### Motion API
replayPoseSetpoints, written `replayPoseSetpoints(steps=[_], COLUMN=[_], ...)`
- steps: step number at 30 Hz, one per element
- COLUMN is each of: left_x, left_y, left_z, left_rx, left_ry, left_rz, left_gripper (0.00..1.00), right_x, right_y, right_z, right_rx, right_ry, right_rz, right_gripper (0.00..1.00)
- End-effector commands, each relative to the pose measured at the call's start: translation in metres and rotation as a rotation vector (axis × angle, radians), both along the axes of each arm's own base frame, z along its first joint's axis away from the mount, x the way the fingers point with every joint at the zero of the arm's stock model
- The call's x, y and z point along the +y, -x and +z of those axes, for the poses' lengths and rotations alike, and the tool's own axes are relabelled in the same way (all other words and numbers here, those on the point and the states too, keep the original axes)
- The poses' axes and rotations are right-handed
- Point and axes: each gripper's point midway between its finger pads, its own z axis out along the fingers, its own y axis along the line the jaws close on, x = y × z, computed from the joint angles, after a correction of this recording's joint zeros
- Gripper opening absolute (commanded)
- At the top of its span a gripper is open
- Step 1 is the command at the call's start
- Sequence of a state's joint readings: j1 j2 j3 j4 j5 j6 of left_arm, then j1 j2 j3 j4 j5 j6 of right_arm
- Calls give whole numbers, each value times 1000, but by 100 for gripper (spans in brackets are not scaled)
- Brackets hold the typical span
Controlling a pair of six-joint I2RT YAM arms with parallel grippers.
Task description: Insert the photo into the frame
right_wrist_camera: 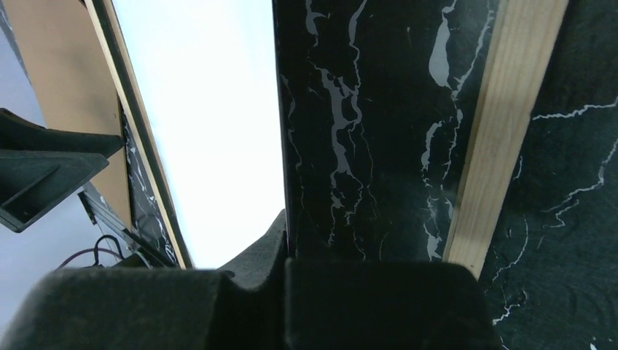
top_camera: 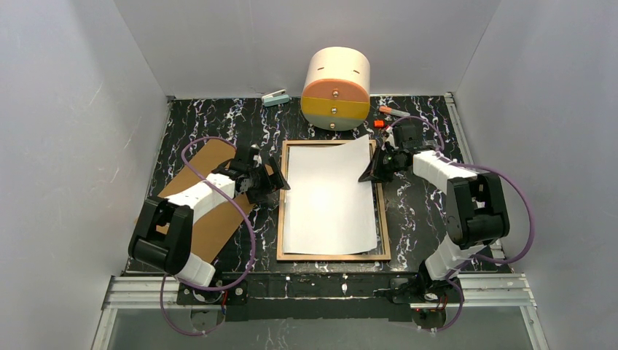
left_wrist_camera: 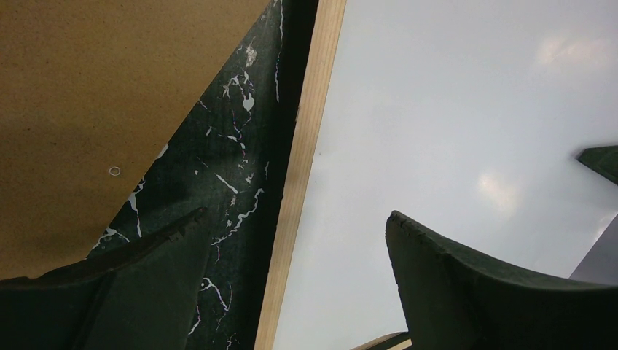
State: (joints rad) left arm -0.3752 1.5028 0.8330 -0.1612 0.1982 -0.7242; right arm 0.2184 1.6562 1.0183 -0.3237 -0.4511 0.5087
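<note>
The frame [top_camera: 332, 257] lies face down mid-table, its tan wooden rim up. The photo [top_camera: 331, 193] lies in it, white back up, with its far right corner lifted off the glass. My right gripper [top_camera: 369, 175] is shut on that raised right edge; in the right wrist view the gripper [right_wrist_camera: 286, 251] pinches the sheet [right_wrist_camera: 211, 109] edge-on, left of the frame's rim [right_wrist_camera: 503, 131]. My left gripper [top_camera: 274, 181] is open and empty over the frame's left rim. In the left wrist view the gripper [left_wrist_camera: 297, 214] straddles the rim [left_wrist_camera: 306, 146], one finger over the photo [left_wrist_camera: 452, 109].
A brown backing board [top_camera: 218, 233] lies left of the frame, partly under my left arm; it also shows in the left wrist view [left_wrist_camera: 87, 87]. A round cream, yellow and orange box [top_camera: 337, 87] stands at the back. A small stapler-like item [top_camera: 275, 97] and orange bits [top_camera: 386, 111] lie beside it.
</note>
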Motion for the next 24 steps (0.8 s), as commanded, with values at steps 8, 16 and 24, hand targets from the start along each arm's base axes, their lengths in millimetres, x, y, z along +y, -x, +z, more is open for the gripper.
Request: replayPoseSetpoints(steps=[8, 16, 24], left_x=[3, 23, 59], left_y=[2, -5, -22], left_z=[1, 19, 43], left_rx=[0, -43, -126], left_ry=[-29, -150, -317], left_rz=[-13, -5, 120], left_gripper=[86, 87, 89], right_x=[13, -15, -54], right_y=[-10, -17, -15], right_z=[11, 30, 48], right_rx=[-50, -114, -198], right_ry=[-43, 110, 275], right_rz=[59, -38, -208], right_gripper=[22, 52, 55])
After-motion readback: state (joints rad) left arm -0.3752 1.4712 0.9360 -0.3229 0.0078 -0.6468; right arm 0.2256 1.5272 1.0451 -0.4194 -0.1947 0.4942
